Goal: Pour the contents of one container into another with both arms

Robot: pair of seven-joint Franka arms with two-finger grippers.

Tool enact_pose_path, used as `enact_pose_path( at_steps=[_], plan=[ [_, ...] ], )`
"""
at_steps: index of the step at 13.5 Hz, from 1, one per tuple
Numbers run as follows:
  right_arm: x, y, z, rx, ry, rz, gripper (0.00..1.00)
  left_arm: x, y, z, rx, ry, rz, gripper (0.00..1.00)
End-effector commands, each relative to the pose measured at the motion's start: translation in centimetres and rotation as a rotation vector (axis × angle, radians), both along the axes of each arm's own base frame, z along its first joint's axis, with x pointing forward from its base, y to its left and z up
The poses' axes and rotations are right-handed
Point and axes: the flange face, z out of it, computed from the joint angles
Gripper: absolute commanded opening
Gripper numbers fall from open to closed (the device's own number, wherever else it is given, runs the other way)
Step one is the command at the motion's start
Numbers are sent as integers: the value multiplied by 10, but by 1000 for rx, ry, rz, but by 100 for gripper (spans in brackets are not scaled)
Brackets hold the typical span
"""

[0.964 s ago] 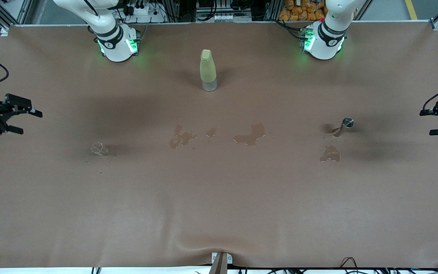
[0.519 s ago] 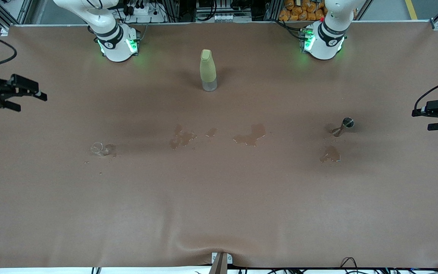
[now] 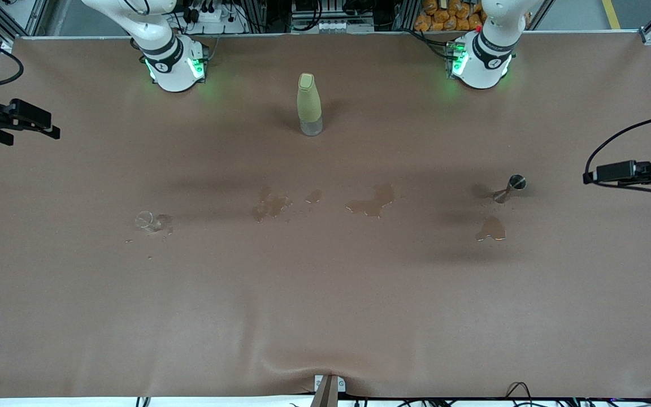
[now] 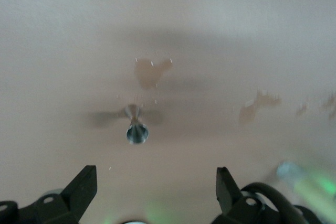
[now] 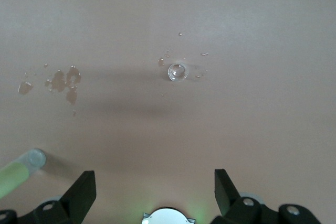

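Clear cup [image 3: 146, 221] seen lower left of front frame, on table [image 3: 325, 316]. Metal measure [image 3: 510, 188] at mid right, upright. Left gripper [image 4: 156, 192] and right gripper [image 5: 155, 192] held aloft at frame edges, both released, nothing grasped. Wet patches [image 3: 372, 201] noted mid-frame.

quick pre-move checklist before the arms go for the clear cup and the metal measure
1. Left gripper open and empty, up at the left arm's end of the table: ok.
2. Right gripper open and empty, at the right arm's end: ok.
3. Clear cup upright, nothing touching it: ok.
4. Metal measure upright, rim up: ok.
5. Table dry: not ok, puddles lie between the cup and the measure.
6. Liquid in the cup: cannot tell.
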Motion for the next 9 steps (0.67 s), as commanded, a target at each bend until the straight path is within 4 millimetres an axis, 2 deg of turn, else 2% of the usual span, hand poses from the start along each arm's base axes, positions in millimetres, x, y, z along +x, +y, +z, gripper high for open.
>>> enact_pose_path(
  at_steps=[1, 3, 7, 9],
  plan=[
    [4, 3, 11, -34, -25, -33, 100, 13, -16, 4, 121, -61, 149, 100],
    [9, 0, 11, -51, -57, -7, 100, 15, -21, 0, 163, -65, 175, 100],
    [11, -4, 10, -49, -62, -2, 100, 22, -17, 7, 159, -129, 199, 100],
    [11, -4, 8, -49, -59, -2, 100, 24, -25, 11, 160, -150, 187, 100]
  ],
)
